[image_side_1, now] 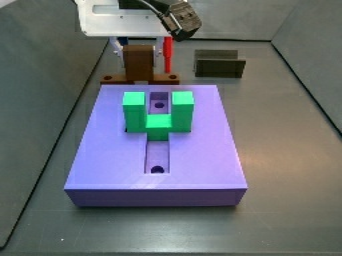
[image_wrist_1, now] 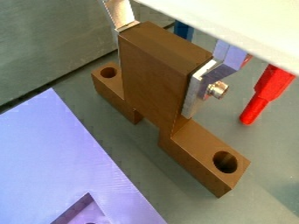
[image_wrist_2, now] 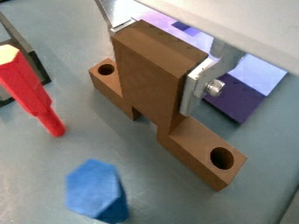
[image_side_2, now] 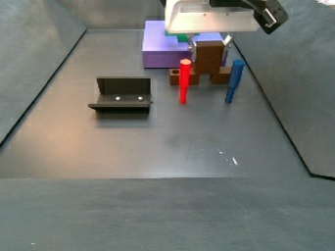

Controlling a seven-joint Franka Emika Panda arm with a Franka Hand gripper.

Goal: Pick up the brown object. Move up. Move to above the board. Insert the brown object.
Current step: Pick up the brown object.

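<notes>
The brown object [image_wrist_1: 163, 83] is a bar with a round hole near each end and an upright block in its middle. My gripper [image_wrist_1: 158, 57] is shut on that upright block, one silver finger [image_wrist_1: 198, 87] on each side, which both wrist views show [image_wrist_2: 156, 57]. The bar is low over the grey floor, and I cannot tell whether it touches. It is just beyond the far end of the lavender board [image_side_1: 201, 150], which carries a green U-shaped block [image_side_1: 158, 112] over its centre groove. In a side view the gripper [image_side_2: 210, 39] holds the brown object [image_side_2: 210, 57] beside the board [image_side_2: 157, 44].
A red peg [image_side_2: 185, 80] and a blue peg [image_side_2: 234, 80] stand upright close to the brown object. The red peg also shows in a wrist view [image_wrist_2: 30, 92], as does a blue piece [image_wrist_2: 100, 188]. A dark olive open box [image_side_2: 120, 95] stands apart on the floor.
</notes>
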